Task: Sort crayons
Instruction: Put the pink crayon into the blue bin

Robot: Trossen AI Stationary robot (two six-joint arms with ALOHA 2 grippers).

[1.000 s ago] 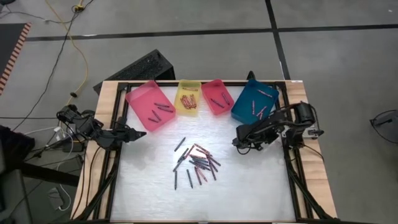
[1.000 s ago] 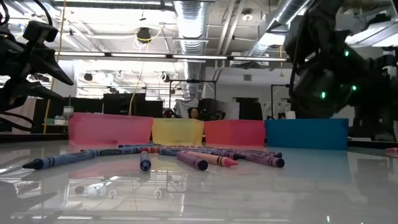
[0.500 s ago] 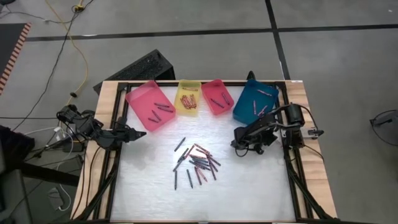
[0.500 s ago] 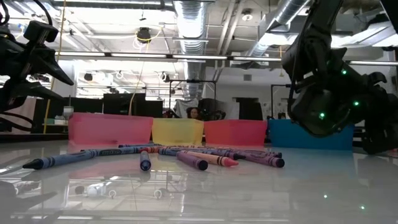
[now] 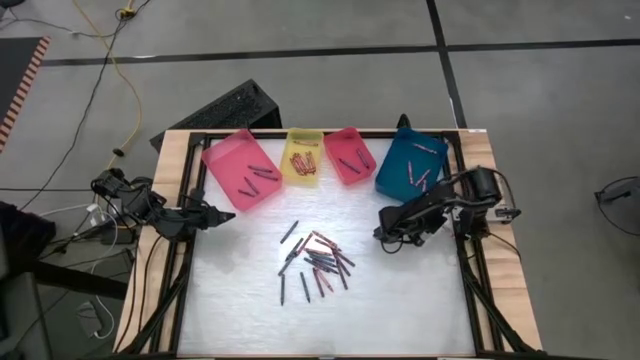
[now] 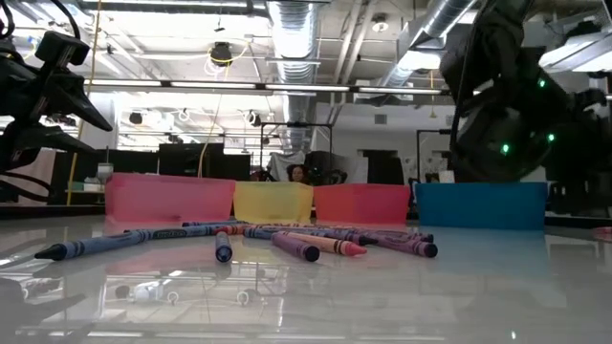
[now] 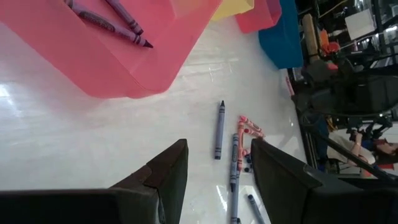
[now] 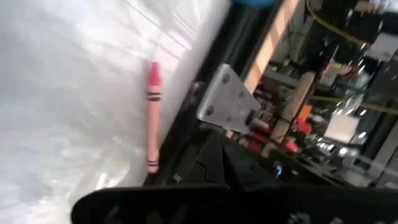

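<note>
High view leaves the right gripper (image 5: 381,231) a dark blur, its fingertips hard to make out, though the right wrist view shows the two fingers pressed together on nothing. That view also catches one pink crayon (image 8: 152,117) lying loose by the table edge, its place on the table unclear from above. The crayons (image 5: 315,260) lie in a scattered heap near the table's middle, toward 9 o'clock of the right gripper and toward 4 o'clock of the left gripper (image 5: 229,213), which waits at the left edge with fingers spread and empty. They are thin short sticks, mostly dark blue and purple with some red and pink.
</note>
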